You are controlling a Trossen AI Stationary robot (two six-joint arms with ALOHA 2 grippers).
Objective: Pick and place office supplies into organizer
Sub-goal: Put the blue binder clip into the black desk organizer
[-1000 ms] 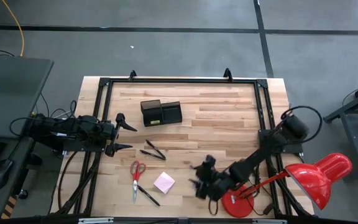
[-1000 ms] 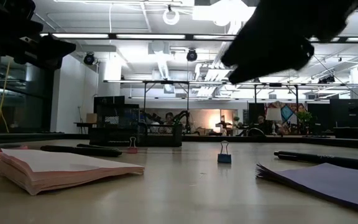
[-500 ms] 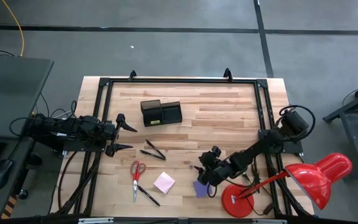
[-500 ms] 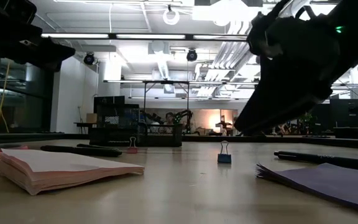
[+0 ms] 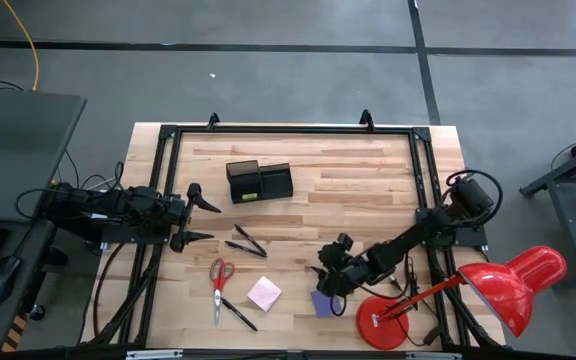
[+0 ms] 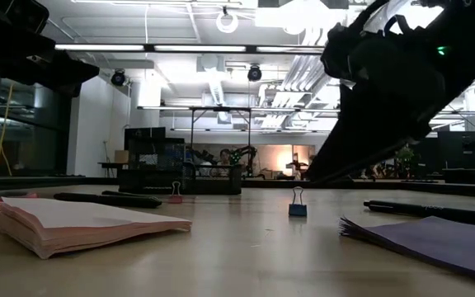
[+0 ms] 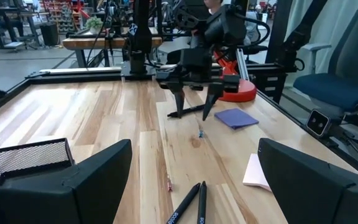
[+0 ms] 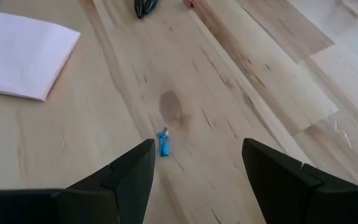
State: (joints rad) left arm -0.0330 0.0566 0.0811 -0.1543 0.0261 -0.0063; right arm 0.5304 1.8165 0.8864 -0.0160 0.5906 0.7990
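Note:
My right gripper (image 5: 322,281) is open and empty, pointing down over the table's near middle; it also shows in the left wrist view (image 7: 192,115). The purple pad (image 5: 323,303) lies flat just on its near side. A small blue binder clip (image 8: 163,143) lies on the wood ahead of its fingers. The pink pad (image 5: 264,293), the red-handled scissors (image 5: 219,280) and black pens (image 5: 246,241) lie flat to its left. The black organizer (image 5: 259,182) stands at the far middle. My left gripper (image 5: 200,219) waits open at the table's left edge.
The red lamp's round base (image 5: 382,326) stands close on the right of my right gripper, at the near edge. Another pen (image 5: 238,314) lies near the scissors, and one (image 7: 188,112) lies by my right gripper's fingertips. Bare wood stretches between the organizer and the pads.
My right gripper has gone from above the purple pad toward the table's far edge, leaving the pad uncovered in the high view. The pad lies where it was. In the last half second the gripper has hardly moved.

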